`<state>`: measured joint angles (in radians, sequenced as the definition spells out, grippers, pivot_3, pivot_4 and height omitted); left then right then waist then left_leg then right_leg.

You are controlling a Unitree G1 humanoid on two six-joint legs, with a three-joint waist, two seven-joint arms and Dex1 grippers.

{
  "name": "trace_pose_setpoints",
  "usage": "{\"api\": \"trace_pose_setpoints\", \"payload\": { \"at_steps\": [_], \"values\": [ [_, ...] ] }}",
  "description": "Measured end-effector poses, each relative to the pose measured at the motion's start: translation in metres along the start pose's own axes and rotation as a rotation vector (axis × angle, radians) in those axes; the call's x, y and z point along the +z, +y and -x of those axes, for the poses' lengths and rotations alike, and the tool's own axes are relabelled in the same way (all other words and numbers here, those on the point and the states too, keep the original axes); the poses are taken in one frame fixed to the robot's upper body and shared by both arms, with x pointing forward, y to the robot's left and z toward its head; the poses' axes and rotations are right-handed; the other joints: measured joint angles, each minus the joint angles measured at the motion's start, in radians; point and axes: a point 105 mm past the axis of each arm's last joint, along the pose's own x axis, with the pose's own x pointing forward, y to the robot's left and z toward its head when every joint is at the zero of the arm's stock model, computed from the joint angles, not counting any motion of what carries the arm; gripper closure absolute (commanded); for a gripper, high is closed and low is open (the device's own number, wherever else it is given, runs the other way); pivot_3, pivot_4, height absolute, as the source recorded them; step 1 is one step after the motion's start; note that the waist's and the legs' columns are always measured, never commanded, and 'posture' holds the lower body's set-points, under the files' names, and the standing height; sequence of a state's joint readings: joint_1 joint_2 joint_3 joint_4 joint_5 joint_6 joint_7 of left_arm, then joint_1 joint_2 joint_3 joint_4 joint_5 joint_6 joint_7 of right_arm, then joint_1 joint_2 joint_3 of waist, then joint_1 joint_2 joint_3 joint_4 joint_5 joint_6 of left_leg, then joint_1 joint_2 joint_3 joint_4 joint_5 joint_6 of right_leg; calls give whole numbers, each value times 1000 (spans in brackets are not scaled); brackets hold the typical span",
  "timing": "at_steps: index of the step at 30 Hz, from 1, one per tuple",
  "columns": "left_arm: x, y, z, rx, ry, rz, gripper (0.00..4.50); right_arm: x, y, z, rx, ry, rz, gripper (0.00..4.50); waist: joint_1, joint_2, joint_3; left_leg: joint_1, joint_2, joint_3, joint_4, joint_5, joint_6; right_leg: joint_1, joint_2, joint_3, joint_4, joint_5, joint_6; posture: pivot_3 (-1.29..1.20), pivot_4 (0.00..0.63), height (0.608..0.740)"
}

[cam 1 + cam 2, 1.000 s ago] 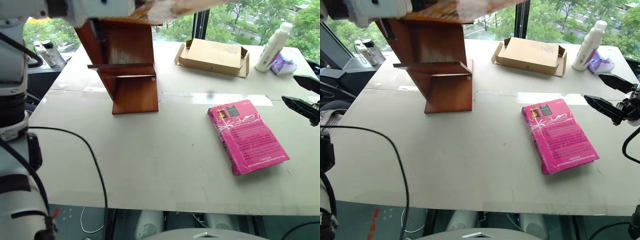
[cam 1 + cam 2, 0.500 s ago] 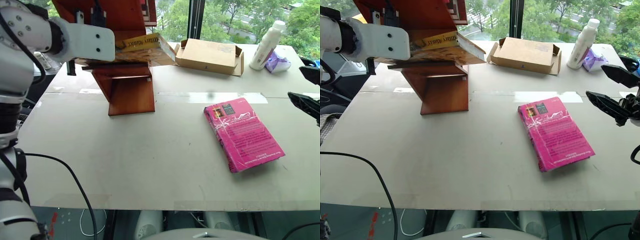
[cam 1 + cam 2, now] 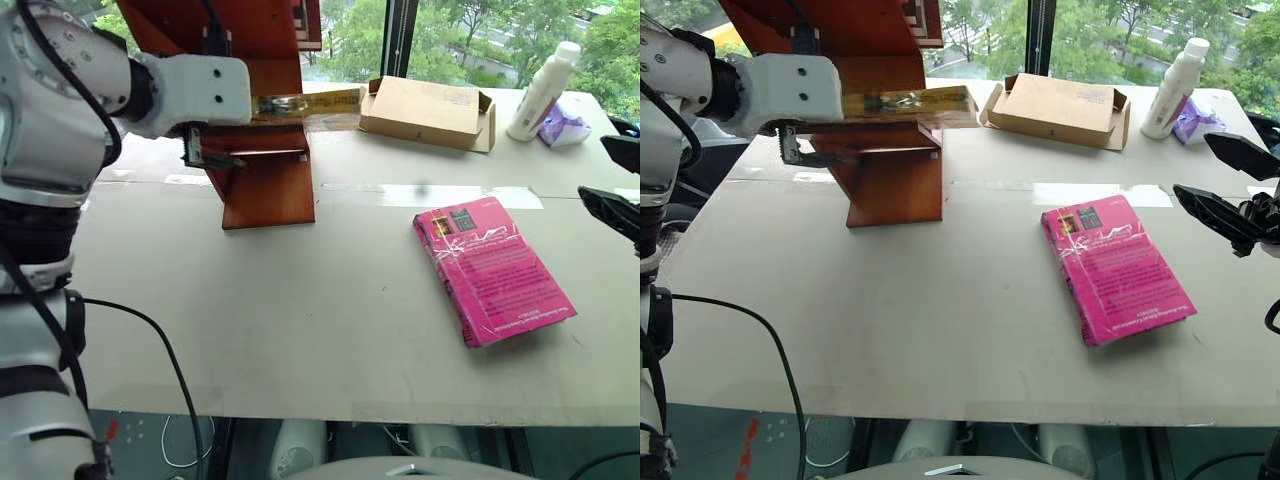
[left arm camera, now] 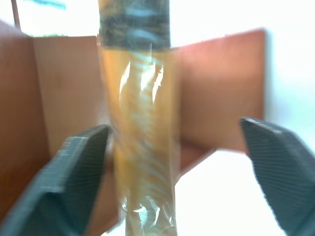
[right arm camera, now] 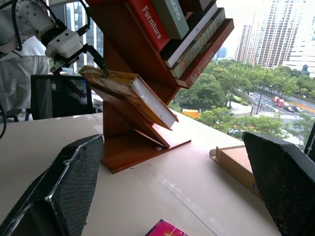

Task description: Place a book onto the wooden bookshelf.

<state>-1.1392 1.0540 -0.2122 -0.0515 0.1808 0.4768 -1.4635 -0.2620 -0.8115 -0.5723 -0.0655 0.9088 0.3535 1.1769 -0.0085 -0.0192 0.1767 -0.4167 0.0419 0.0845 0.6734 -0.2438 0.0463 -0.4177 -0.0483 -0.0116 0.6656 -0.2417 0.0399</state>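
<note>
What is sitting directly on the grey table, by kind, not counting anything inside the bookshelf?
Bookshelf: 1
Pink book: 1
Cardboard box: 1
White bottle: 1
Purple packet: 1
Total: 5

The book (image 3: 908,103), thick and yellow-orange with a glossy cover, lies flat on a lower shelf of the wooden bookshelf (image 3: 885,170), its yellow spine facing out and one end jutting past the shelf's edge. The wooden bookshelf is a reddish-brown polished unit with slanted panels, standing on the surface with its foot flat; higher up, above the book, its shelves carry several other leaning books
</note>
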Motion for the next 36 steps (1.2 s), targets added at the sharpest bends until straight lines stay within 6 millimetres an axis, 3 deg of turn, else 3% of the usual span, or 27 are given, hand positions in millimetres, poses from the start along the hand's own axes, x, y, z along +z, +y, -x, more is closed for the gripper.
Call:
{"api": "trace_pose_setpoints", "payload": {
  "at_steps": [6, 10, 14, 17, 19, 23, 25, 28, 36],
  "values": [
    [42, -2, 51, -1, -370, 327, 59, 1, -1, 1, -11, -12, -10, 0, -5, -1, 0, 0, 0, -2, 0, 0, 0, 0, 0, -1, -1, -1, 1, 0, 150, 733],
    [69, -16, 69, -84, -567, 473, 59, 4, -6, 0, -15, -26, -11, 0, -3, 0, 0, 2, -1, -4, 0, 0, 0, 2, 0, -2, 0, -3, 5, 0, 150, 733],
    [89, -41, 55, -161, -735, 560, 59, 5, -8, 0, -12, -11, -25, 0, 0, 0, 0, 3, -1, -7, 2, 0, 0, 6, 0, -2, 3, -2, 4, 0, 150, 733],
    [92, -77, 22, -264, -761, 642, 59, 6, -8, 2, -7, 28, -30, 0, -4, -1, 1, 2, -1, -9, 4, 2, -4, 6, 0, -1, 4, 0, 0, 0, 150, 733],
    [92, -86, 10, -254, -777, 690, 59, 3, -7, 6, -12, 62, -34, 0, -3, 0, 0, 2, -1, -9, 4, 2, -4, 6, 0, 0, 4, 0, 0, 0, 150, 733],
    [68, -127, -21, -240, -722, 860, 59, -32, -7, 38, -115, 274, -73, 0, -3, 1, -1, 2, -1, -9, 4, 2, -4, 6, 0, 1, 3, 0, 0, 0, 150, 733],
    [57, -138, -25, -213, -688, 875, 59, -48, -7, 57, -164, 388, -87, 0, -1, 2, -1, 2, -2, -9, 4, 2, -4, 6, 0, 1, 3, 0, 0, 0, 150, 733],
    [27, -169, -34, -199, -602, 961, 59, -64, -2, 104, -281, 556, -115, 0, 4, 4, -3, 2, -2, -9, 3, 0, 0, 7, -1, 1, 1, -1, -1, 0, 150, 733],
    [-46, -211, -32, -131, -430, 1074, 59, -62, 15, 172, -415, 728, -143, 0, 3, 4, -5, 4, -1, -9, 2, 0, 0, 7, -3, 0, -1, -3, -5, 0, 150, 733]
  ]
}}
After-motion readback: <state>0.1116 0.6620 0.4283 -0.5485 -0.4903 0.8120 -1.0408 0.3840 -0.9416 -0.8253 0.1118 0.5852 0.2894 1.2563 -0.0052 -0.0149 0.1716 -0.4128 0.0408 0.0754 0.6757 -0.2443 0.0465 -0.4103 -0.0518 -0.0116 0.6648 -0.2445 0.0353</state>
